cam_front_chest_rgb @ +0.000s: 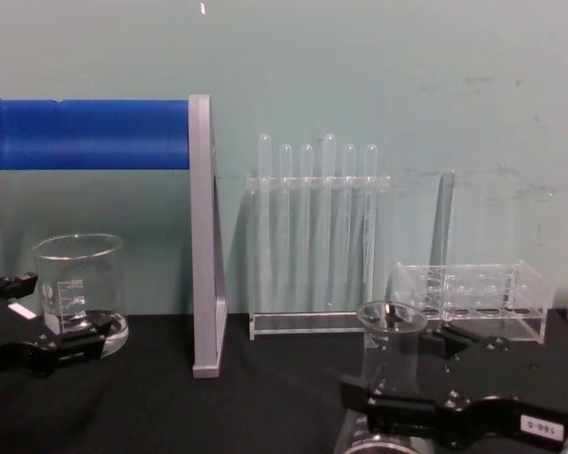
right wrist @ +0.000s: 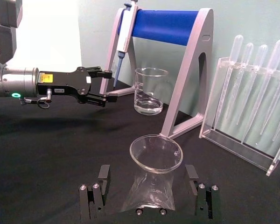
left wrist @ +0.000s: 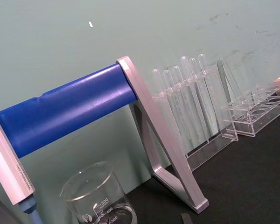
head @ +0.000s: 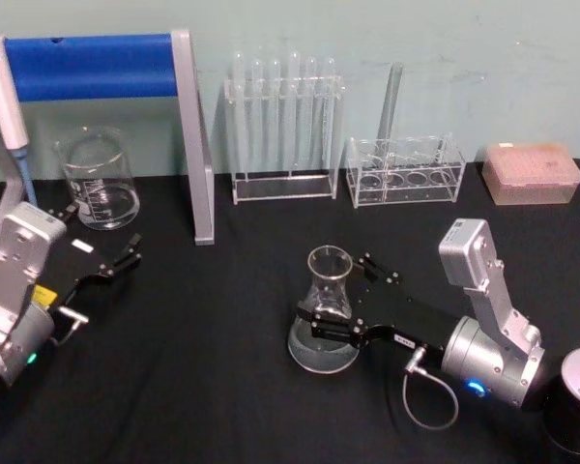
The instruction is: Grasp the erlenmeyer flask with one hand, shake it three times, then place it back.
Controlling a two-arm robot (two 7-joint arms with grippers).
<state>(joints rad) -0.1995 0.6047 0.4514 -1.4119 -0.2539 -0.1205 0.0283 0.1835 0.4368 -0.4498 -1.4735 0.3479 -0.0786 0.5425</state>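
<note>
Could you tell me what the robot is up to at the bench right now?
The right hand has its open fingers on either side of the erlenmeyer flask, which stands upright on the black table; they do not look closed on the glass yet. The left hand rests open at the left, near the beaker. Test tube racks stand at the back wall.

Head cam looks down over the whole black worktop (head: 222, 387). Chest cam sits low, facing the wall side-on. Left wrist cam tilts up close at the blue-barred silver stand (left wrist: 65, 109). Right wrist cam looks across the clear glass conical flask (right wrist: 155, 172) toward that stand.
</note>
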